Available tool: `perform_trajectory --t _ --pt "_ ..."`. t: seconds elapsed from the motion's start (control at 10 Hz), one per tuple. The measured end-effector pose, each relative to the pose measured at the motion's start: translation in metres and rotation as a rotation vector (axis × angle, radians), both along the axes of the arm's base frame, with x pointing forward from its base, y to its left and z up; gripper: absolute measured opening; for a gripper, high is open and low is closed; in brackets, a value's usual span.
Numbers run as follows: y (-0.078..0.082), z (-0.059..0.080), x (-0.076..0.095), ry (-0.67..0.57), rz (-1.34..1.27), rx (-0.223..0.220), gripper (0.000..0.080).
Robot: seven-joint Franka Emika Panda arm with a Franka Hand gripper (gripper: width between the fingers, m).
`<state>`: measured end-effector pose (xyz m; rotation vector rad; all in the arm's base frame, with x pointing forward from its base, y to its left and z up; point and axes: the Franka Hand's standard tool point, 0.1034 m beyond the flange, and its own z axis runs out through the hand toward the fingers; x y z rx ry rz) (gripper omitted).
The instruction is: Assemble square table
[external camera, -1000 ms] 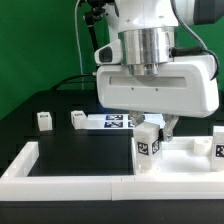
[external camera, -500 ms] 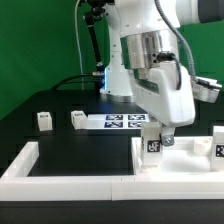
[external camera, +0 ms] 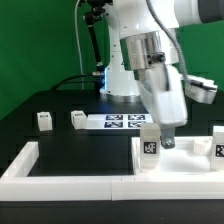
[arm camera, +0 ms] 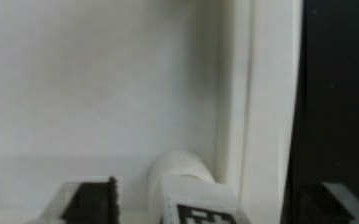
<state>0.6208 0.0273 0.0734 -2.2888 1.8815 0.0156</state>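
Note:
The white square panel point(external camera: 185, 160) lies at the exterior view's right, inside the border wall. A white block leg point(external camera: 150, 146) with a tag stands upright at the panel's near left corner. My gripper point(external camera: 163, 136) hangs tilted right over it. In the wrist view the leg point(arm camera: 194, 195) stands between my dark fingers point(arm camera: 98, 203) with a gap on each side, over the panel point(arm camera: 105, 90); my gripper point(arm camera: 217, 206) is open. Another leg point(external camera: 218, 141) stands at the panel's right edge. Two more legs point(external camera: 43, 120) point(external camera: 77, 118) lie on the black table at the back left.
The long white L-shaped border wall point(external camera: 70, 172) runs along the front and left. The marker board point(external camera: 120, 122) lies behind the panel. The arm's base and cables stand at the back, before a green backdrop.
My gripper has turned about its axis, from broadside to tilted edge-on, and shifted slightly right. The leg at the panel's corner stays upright in about the same spot.

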Motion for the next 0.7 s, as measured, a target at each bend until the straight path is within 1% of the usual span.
perform_trajectory --t 0.1,0.2,0.3,0.5,0.6,0.7 --pt "0.001 0.001 -0.003 0.002 0.129 -0.014 0.0526" --pt "0.0 0.0 -0.003 -0.007 0.184 -0.021 0.0624" --pt "0.0 0.0 -0.003 -0.013 0.229 -0.025 0.0642" --pt "-0.003 0.0 -0.004 -0.038 0.446 -0.047 0.0648" --pt "-0.012 0.001 -0.004 -0.041 0.637 -0.067 0.0648" --pt "-0.018 0.005 0.0 -0.056 0.787 -0.1 0.0649"
